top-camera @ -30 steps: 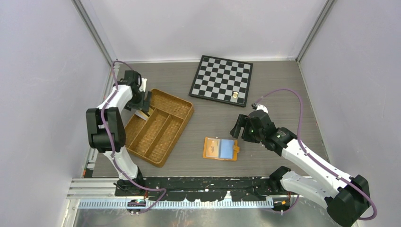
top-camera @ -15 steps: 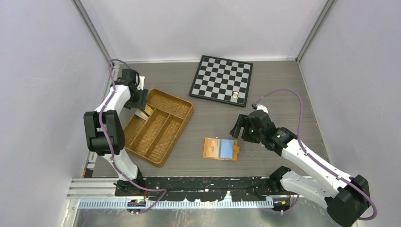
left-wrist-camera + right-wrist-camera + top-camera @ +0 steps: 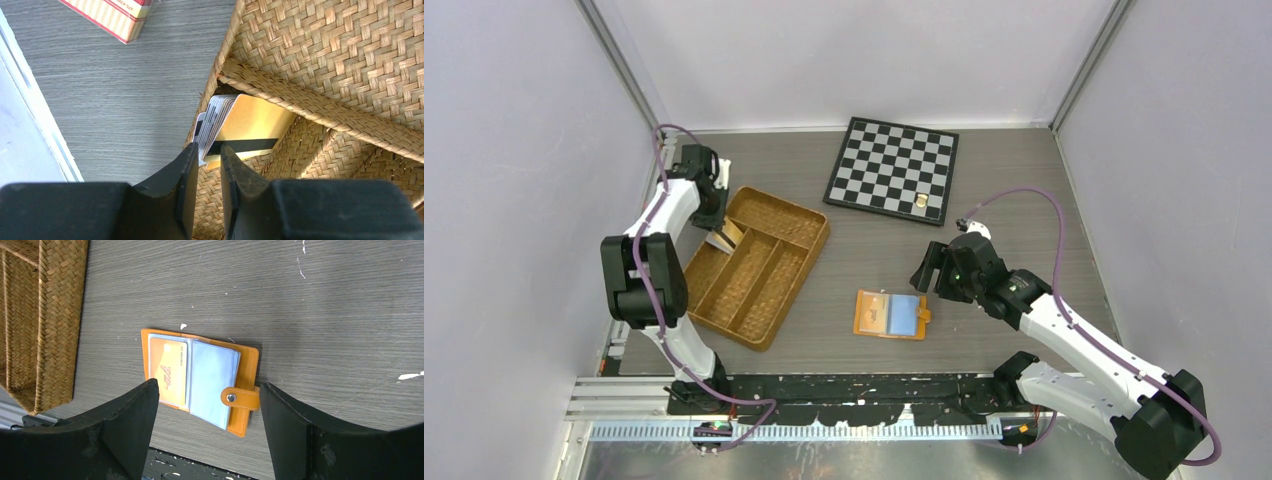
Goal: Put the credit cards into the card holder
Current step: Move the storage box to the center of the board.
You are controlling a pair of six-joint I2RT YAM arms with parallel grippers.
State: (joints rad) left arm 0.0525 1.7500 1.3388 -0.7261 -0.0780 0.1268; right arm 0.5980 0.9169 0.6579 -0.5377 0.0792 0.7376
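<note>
Several credit cards (image 3: 220, 120) stand fanned on edge in the corner compartment of a woven tray (image 3: 320, 50), a gold dark-striped one (image 3: 250, 127) in front. My left gripper (image 3: 209, 150) has its jaws drawn narrow around the stack's lower end. From above, that gripper (image 3: 715, 216) is at the tray's far left corner, over the cards (image 3: 722, 241). The orange card holder (image 3: 248, 365) lies open on the table, with a yellow card (image 3: 169, 371) and a light blue sleeve (image 3: 212, 380) in it. My right gripper (image 3: 209, 384) hovers open above the holder (image 3: 891, 314), not touching it.
The brown divided tray (image 3: 816, 232) sits at the left. A chessboard (image 3: 892, 168) with a small gold piece (image 3: 920, 202) lies at the back. A red-and-tan packet (image 3: 115, 15) lies outside the tray, near the table's left rail (image 3: 30, 125).
The left jaws have closed from wide apart to a narrow gap around the cards, and the tray has shifted slightly. The right arm has not moved.
</note>
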